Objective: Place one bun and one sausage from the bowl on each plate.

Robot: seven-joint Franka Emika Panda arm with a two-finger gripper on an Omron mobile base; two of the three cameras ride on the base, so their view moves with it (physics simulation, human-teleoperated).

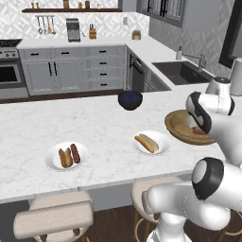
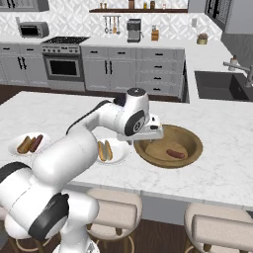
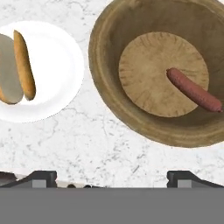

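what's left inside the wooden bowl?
One slim reddish-brown sausage lies in the wide brown wooden bowl, partly on the flat bottom, partly against the wall. No buns left in it. In the left base view the arm covers part of the bowl.

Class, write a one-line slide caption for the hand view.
Open gripper above the marble counter, between a white plate holding a bun and a wooden bowl with one sausage.

No readable text, labels, brands or numbers anywhere. The appliances on the back counter (image 1: 71, 41) carry no legible marks. The plates, bowl and cabinets are plain.
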